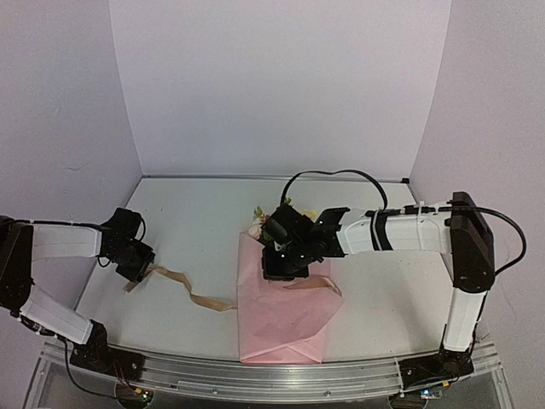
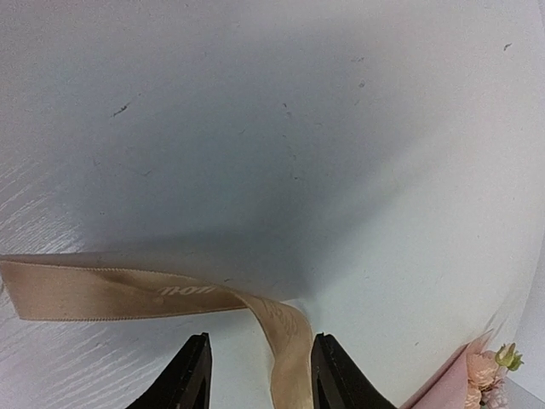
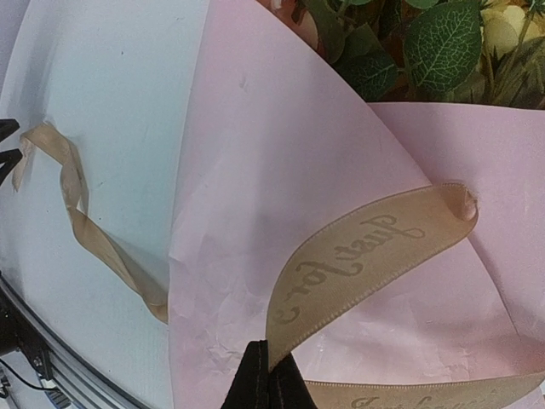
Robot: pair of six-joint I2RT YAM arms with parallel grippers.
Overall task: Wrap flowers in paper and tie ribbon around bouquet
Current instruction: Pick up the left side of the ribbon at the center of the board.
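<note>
The bouquet lies mid-table: pale flowers [image 1: 262, 223] and green leaves [image 3: 443, 43] stick out of the top of a cone of pink paper [image 1: 281, 328]. A tan ribbon [image 1: 192, 294] with script lettering trails from the left across the table to the paper. My right gripper [image 3: 270, 375] hovers over the cone's middle, shut on one end of the ribbon [image 3: 366, 247], which loops up over the paper. My left gripper [image 2: 260, 371] is at the ribbon's other end [image 2: 128, 290]. Its jaws stand apart, with the strip running loosely between them, close to the right finger.
White table [image 1: 196, 221] inside a pale lilac three-sided booth. A metal rail [image 1: 255, 379] runs along the near edge, between the arm bases. A black cable [image 1: 332, 175] arches behind the right arm.
</note>
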